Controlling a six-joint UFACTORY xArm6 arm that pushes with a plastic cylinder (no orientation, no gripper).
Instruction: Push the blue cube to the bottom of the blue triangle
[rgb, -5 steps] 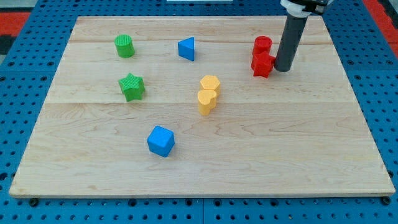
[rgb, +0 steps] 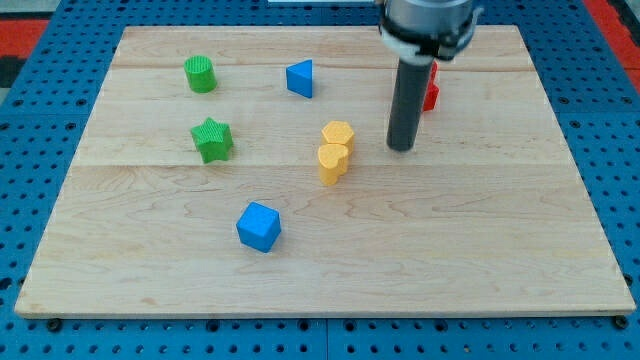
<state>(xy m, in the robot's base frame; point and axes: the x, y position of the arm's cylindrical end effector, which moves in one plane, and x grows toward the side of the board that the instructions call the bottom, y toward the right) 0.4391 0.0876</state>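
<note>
Blue cube (rgb: 259, 226) well apart, lower-left of my tip (rgb: 401, 149).

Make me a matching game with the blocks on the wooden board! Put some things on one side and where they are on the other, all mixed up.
Things:
1. blue cube
2. blue triangle
3. green star
4. my tip

Places:
A. right of the yellow blocks
B. nearest the view's bottom
C. below the green cylinder
D. near the view's top, right of the green cylinder

Pairs: 1-B, 2-D, 3-C, 4-A
</note>
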